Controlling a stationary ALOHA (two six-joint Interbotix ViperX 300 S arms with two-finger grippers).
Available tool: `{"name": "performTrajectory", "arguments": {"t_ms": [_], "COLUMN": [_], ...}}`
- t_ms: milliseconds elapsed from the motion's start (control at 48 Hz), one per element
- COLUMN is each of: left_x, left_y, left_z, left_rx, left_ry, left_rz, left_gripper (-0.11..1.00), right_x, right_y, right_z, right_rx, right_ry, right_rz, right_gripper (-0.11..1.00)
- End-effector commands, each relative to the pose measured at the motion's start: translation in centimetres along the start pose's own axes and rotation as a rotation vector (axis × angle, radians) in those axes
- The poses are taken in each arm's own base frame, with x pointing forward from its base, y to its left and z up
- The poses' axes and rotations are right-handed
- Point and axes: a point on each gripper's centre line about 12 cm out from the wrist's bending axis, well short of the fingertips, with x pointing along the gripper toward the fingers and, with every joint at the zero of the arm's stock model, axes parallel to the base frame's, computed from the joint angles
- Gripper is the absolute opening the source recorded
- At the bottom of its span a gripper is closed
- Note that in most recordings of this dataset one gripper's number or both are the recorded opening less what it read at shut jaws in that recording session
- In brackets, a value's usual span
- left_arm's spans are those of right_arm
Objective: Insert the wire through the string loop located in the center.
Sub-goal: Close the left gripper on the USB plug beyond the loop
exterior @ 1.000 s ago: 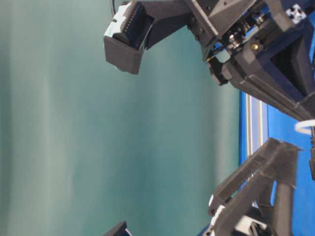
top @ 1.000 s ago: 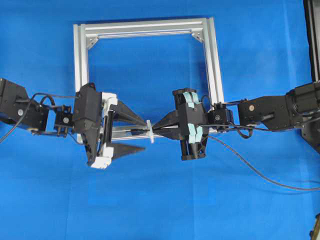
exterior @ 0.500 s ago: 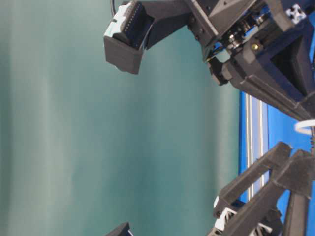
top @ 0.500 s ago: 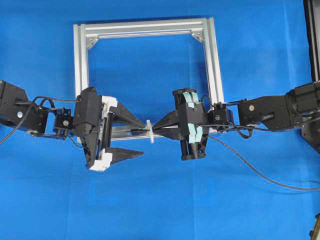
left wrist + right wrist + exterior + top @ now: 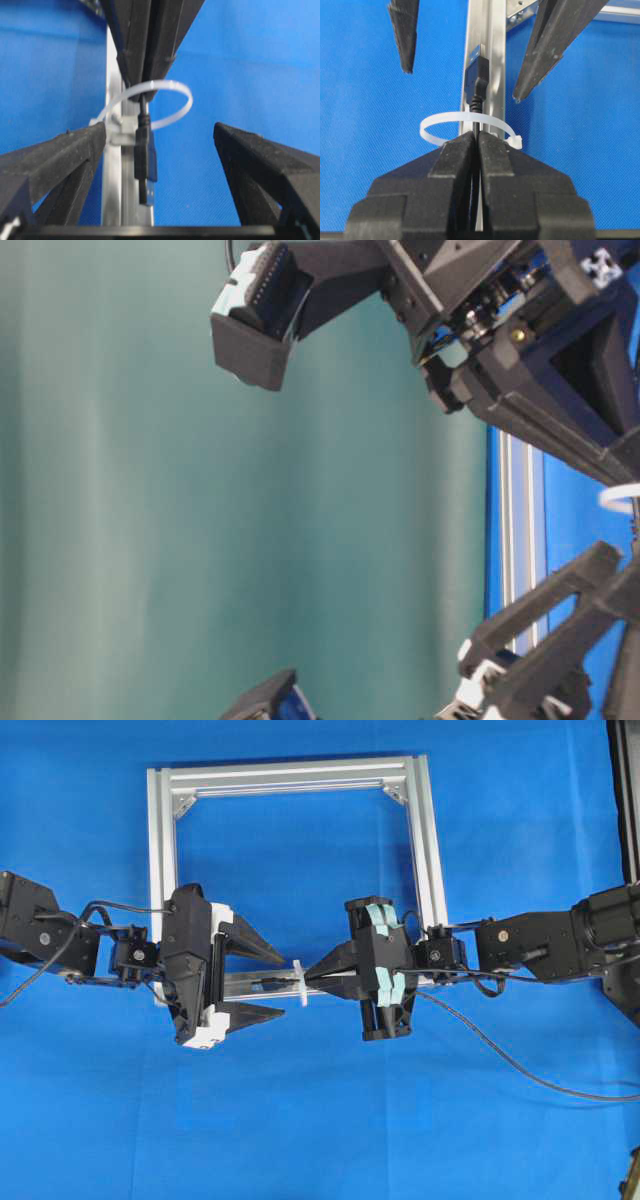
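At the centre of the aluminium frame's [image 5: 163, 870] six-o'clock rail, wire [image 5: 476, 82] poked plug-first through the string loop [image 5: 465, 121]. Clamped just behind the loop by the right gripper [image 5: 476, 145], fingers pressed together on the cable. Left gripper [image 5: 268, 982] waiting at nine o'clock, fingers [image 5: 60, 155] spread wide either side of the plug. Judged limp and light along its length, rigid only at the plug: best taken there. Loop stiff, holding its round shape. Plain blue bench [image 5: 320, 1140]; green backdrop behind.
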Motion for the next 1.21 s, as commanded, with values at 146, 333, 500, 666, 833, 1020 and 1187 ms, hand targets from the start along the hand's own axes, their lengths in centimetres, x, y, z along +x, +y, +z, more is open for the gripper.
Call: {"name": "performTrajectory", "arguments": {"t_ms": [146,333,500,666,833,1020,1187], "left_x": [0.18,0.18,0.21,0.21,0.21,0.23,0.26], "left_y": [-0.10,-0.05,-0.11,-0.13,-0.06,-0.13,-0.09], "left_z": [0.04,0.05,0.08,0.09,0.11,0.15,0.22], "left_rx": [0.000,-0.001,0.000,0.001,-0.001,0.000,-0.001], "left_ry": [0.011,0.011,0.011,0.010,0.009,0.008,0.006], "left_rz": [-0.001,0.000,-0.001,-0.002,0.000,-0.002,-0.001], "left_gripper": [0.92,0.92,0.92,0.91,0.91,0.91,0.91], "right_x": [-0.09,-0.09,-0.09,-0.06,-0.06,-0.05,-0.09], "right_y": [0.04,0.05,0.04,0.04,0.04,0.04,0.04], "right_z": [1.28,1.26,1.28,1.21,1.23,1.29,1.28], "right_rx": [0.001,-0.001,0.001,-0.001,-0.001,0.001,0.001], "right_ry": [-0.043,-0.041,-0.043,-0.040,-0.041,-0.043,-0.043], "right_rz": [0.002,0.003,0.002,0.002,0.003,0.002,0.002], "right_gripper": [-0.02,-0.02,-0.02,-0.02,-0.02,-0.02,-0.02]}}
